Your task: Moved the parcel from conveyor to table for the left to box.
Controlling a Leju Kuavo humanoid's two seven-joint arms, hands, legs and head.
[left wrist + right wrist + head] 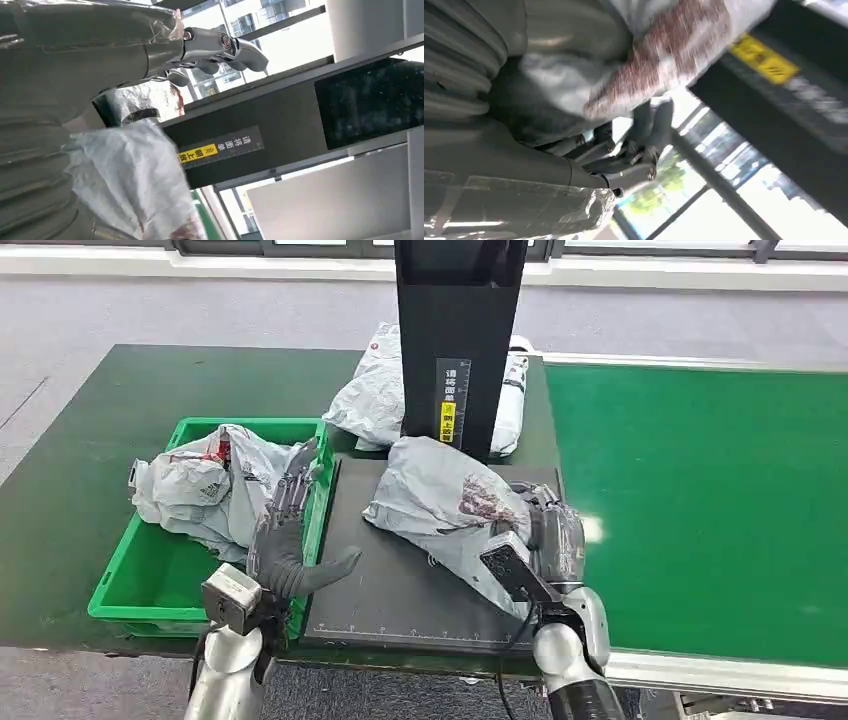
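The right hand (548,530) grasps the grey parcel (445,502) on the black mat (400,590). Beside the mat, the left hand (290,540) hovers released by the green box (140,580).

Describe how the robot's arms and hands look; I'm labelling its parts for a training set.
Both arms are silver metal tubes with black cables running along them. A boxy camera module sits at each wrist. The left hand is dark grey with a thick thumb and darker jointed fingers. The right hand is dark grey too. In the wrist views each hand has a grey ribbed cover, and metallic finger links show.
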